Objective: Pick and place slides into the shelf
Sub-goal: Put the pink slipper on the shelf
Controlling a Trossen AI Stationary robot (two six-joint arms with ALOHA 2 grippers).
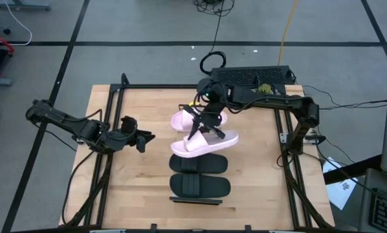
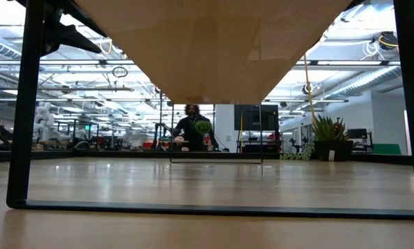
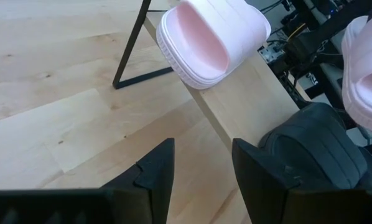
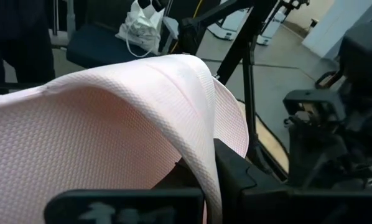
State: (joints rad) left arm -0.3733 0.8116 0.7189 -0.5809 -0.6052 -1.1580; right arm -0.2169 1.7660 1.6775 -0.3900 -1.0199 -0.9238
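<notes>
Pale pink textured-strap slide (image 4: 111, 130)

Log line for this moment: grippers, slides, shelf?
right gripper: shut on pink slide, over shelf | left gripper: open, empty, waiting | black slides: placed

You are in a large open robotics lab: note the exposed ceiling trusses (image 2: 124, 66), rows of workbenches (image 2: 89, 144), potted plant (image 2: 328, 131), taped concrete floor (image 1: 148, 26) and a person (image 2: 192, 128) beyond the table
</notes>
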